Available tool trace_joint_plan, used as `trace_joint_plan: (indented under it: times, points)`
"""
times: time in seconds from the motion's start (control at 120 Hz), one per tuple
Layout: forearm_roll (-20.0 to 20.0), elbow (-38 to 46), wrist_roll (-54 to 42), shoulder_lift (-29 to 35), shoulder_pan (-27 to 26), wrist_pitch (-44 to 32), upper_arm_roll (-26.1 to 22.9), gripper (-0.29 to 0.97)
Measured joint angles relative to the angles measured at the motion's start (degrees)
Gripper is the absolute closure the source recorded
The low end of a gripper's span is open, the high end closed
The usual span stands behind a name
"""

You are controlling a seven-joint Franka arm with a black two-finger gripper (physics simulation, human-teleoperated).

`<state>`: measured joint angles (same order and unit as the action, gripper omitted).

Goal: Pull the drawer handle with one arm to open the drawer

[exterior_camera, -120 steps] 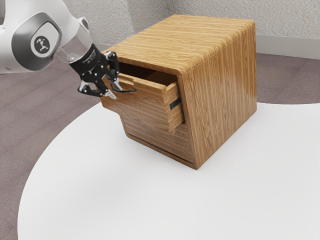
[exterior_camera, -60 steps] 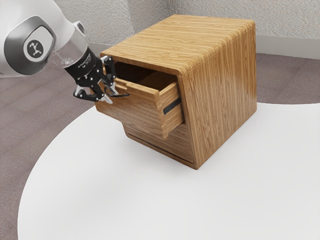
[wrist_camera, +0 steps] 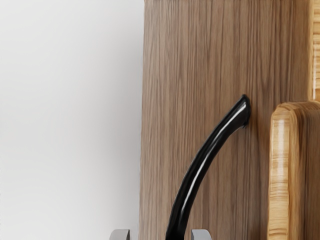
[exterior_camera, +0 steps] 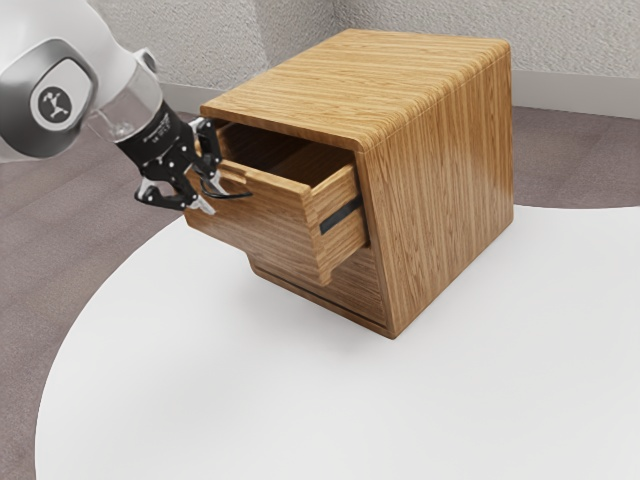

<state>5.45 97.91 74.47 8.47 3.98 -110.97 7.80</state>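
A wooden cabinet (exterior_camera: pixel 440 150) stands on the white round table (exterior_camera: pixel 300 400). Its upper drawer (exterior_camera: pixel 270 215) sticks out partway toward the exterior view's left, and the dark inside shows behind its front. My black gripper (exterior_camera: pixel 207 186) is at the drawer front, partly open around the thin black curved handle (exterior_camera: pixel 230 194). Seen from the wrist, the handle (wrist_camera: pixel 210 160) arcs off the drawer front (wrist_camera: pixel 200 75) and runs down between my two grey fingertips (wrist_camera: pixel 201 234).
The cabinet's lower front (exterior_camera: pixel 320 280) sits back under the pulled-out drawer. The table's rim curves around at the exterior view's left, with brown carpet (exterior_camera: pixel 60 250) and a grey wall beyond it. My arm (exterior_camera: pixel 60 90) comes in from the upper left.
My gripper has moved toward the exterior view's left and slightly down, its fingers around the handle. The drawer has slid farther out of the cabinet with it.
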Motion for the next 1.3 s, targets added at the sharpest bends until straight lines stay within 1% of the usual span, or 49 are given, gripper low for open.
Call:
trace_joint_plan:
  times: [0.833, 1.3]
  points:
    - [-0.09, 7.26, 0.16, 6.77, 0.07, -0.42, 0.02, 0.61]
    - [-0.29, 11.81, 0.22, 12.37, 1.37, -0.63, 0.02, 0.61]
